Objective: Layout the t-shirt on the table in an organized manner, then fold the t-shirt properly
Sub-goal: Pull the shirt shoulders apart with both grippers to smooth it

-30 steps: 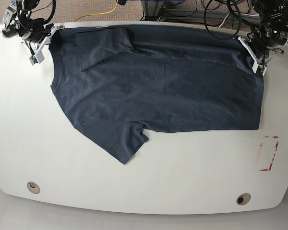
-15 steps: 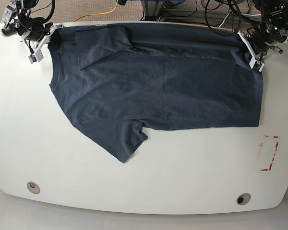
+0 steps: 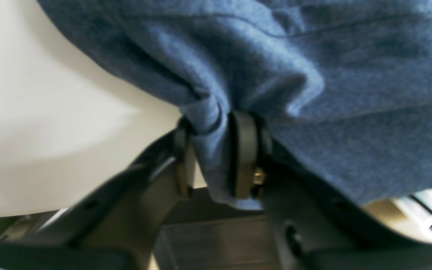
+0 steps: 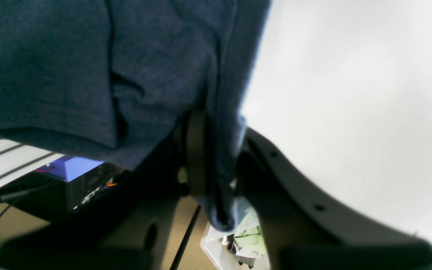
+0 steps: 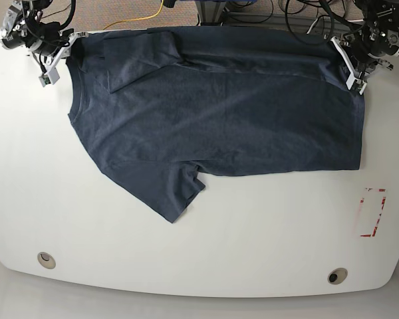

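The dark navy t-shirt (image 5: 219, 113) lies spread flat on the white table (image 5: 253, 226), collar side to the left and hem to the right. One sleeve points to the near side and the other is folded over at the far left. My left gripper (image 5: 354, 78) (image 3: 213, 122) is at the far right hem corner. Its jaws stand slightly apart, with a fold of cloth (image 3: 216, 165) hanging loose between them. At the far left shoulder corner my right gripper (image 5: 50, 70) (image 4: 219, 123) is shut on a fold of fabric (image 4: 221, 168).
A red rectangular mark (image 5: 372, 212) is at the near right of the table. Two round grommet holes (image 5: 46, 258) (image 5: 336, 275) sit by the front edge. Cables and a yellow cord (image 5: 146, 16) lie behind the far edge.
Both arms have drawn the shirt's far edge back toward the table's far edge, and the cloth lies flatter. The left jaws have parted from a tight pinch.
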`<act>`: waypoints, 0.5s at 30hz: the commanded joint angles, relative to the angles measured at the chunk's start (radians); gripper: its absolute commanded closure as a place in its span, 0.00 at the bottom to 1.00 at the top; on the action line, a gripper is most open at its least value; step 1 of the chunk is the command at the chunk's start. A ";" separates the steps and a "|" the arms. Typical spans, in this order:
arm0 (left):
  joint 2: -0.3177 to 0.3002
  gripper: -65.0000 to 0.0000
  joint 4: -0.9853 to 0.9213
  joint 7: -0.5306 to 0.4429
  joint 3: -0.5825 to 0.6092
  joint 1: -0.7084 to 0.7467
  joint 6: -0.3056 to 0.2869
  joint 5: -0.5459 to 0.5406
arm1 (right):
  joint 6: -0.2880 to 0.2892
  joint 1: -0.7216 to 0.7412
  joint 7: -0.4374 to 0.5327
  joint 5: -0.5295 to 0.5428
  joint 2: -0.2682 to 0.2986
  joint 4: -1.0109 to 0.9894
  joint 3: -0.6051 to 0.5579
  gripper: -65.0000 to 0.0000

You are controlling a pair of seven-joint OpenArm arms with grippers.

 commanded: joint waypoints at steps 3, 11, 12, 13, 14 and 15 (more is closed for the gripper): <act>-0.017 0.65 0.017 0.043 -0.045 0.018 -0.003 0.033 | -0.001 -0.004 0.008 0.009 0.017 0.037 0.012 0.72; -0.072 0.51 0.025 0.043 -0.068 0.012 -0.003 0.028 | -0.001 -0.008 0.008 0.009 0.014 0.038 0.038 0.59; -0.075 0.50 0.025 0.043 -0.068 0.012 -0.003 0.028 | -0.001 -0.008 0.008 0.009 0.010 0.038 0.043 0.58; -0.078 0.47 0.026 0.043 -0.068 0.011 -0.003 0.027 | -0.001 -0.008 0.008 0.008 0.003 0.038 0.048 0.57; -0.078 0.46 0.026 0.043 -0.068 0.011 -0.003 0.027 | -0.001 -0.008 0.008 0.008 0.000 0.038 0.051 0.56; -0.080 0.44 0.026 0.043 -0.068 0.009 -0.003 0.027 | -0.001 -0.008 0.008 0.008 0.000 0.038 0.054 0.55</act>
